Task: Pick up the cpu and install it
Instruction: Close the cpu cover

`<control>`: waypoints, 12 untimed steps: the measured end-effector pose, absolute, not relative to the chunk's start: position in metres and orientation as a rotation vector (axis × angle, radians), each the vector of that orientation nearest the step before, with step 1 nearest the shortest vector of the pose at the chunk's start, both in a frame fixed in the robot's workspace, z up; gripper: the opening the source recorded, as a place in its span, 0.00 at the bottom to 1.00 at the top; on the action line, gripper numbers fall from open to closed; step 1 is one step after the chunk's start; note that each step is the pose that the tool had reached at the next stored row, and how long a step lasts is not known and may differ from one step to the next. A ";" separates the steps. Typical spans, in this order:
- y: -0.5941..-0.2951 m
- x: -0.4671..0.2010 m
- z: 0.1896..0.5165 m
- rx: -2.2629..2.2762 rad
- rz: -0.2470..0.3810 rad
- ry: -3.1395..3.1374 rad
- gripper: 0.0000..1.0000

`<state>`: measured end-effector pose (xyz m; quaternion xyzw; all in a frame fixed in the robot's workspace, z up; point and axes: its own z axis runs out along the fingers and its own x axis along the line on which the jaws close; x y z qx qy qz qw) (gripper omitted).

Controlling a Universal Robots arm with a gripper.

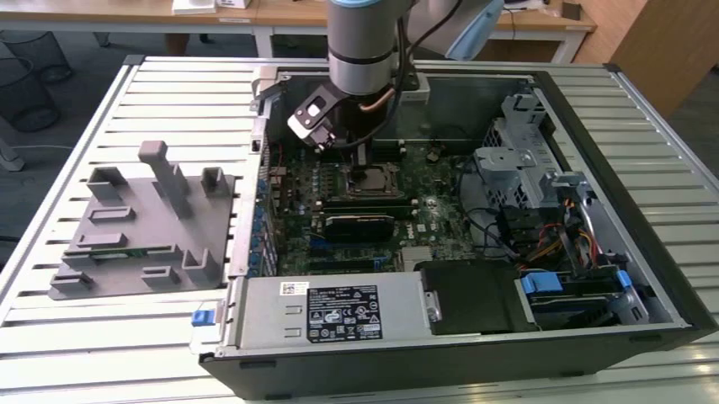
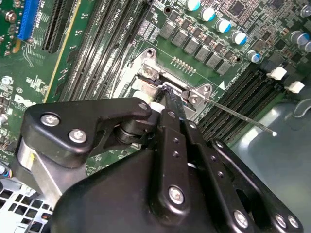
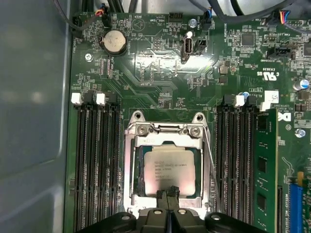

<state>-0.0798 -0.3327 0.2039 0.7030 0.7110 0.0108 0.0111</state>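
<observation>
The cpu (image 3: 169, 166) lies flat in the metal-framed socket (image 3: 130, 165) on the green motherboard (image 3: 160, 73), between banks of black memory slots (image 3: 95, 160). In the first wrist view the end effector (image 3: 168, 195) hangs at the chip's edge, its fingertips pressed together and pinching nothing. Whether they touch the chip I cannot tell.

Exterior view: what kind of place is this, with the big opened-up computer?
Probably a robotics lab or workshop: an open black desktop computer case lies on a white slatted metal table, a grey robot arm reaches into it, and wooden desks stand behind.
</observation>
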 end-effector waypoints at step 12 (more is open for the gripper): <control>-0.333 -0.077 0.199 2.195 0.038 2.220 0.11</control>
